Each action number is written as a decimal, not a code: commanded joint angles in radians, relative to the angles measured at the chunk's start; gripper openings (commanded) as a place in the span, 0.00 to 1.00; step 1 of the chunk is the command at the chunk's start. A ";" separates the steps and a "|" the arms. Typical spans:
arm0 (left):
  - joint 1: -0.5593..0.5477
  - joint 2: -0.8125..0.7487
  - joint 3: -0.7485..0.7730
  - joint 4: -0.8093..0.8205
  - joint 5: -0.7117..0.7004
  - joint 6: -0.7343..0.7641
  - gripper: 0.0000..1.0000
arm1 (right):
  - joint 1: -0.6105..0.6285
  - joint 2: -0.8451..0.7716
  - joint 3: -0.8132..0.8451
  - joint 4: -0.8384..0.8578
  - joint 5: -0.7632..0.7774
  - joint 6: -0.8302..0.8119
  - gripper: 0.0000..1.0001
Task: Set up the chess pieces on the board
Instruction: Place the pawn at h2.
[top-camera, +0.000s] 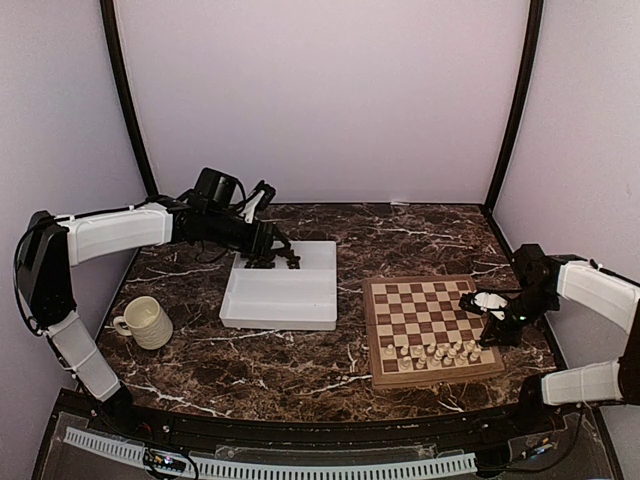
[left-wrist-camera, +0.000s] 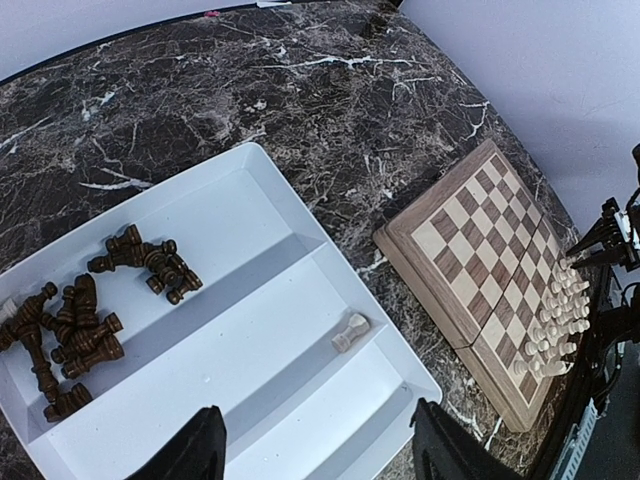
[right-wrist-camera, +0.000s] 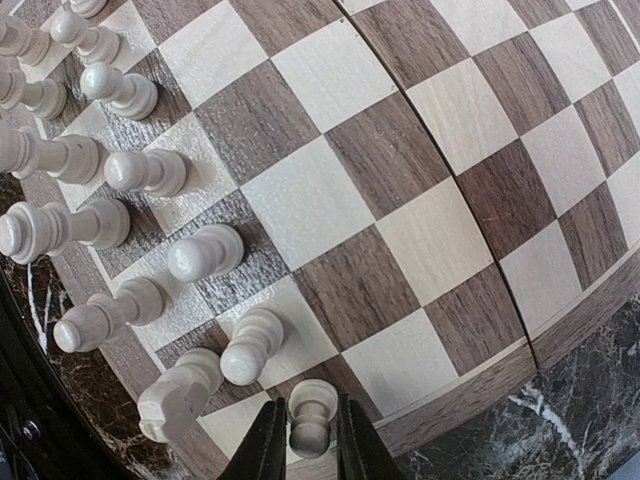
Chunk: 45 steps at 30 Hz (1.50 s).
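Flanking a cream piece (right-wrist-camera: 312, 420) that stands upright at the near edge of the board (top-camera: 420, 300), the right tool (right-wrist-camera: 303, 408) is narrow; whether it grips cannot be told. Farther off, the left tool (left-wrist-camera: 318, 428) hovers wide and empty over the tray (left-wrist-camera: 230, 200) on the worktop (top-camera: 300, 360). A fallen cream figure (left-wrist-camera: 350, 331) lies just ahead of it, long axis roughly toward the board. The dark pieces (left-wrist-camera: 90, 325) are heaped beyond. The right arm is judged nearer.
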 joint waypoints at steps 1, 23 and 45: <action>-0.001 -0.005 0.032 -0.022 0.019 -0.001 0.66 | 0.006 0.000 -0.015 0.008 0.002 0.003 0.20; -0.001 -0.001 0.044 -0.040 0.024 -0.001 0.66 | 0.005 0.005 -0.009 -0.009 0.004 -0.006 0.12; 0.000 0.004 0.049 -0.046 0.036 -0.002 0.66 | 0.001 0.012 -0.009 -0.016 0.025 0.001 0.07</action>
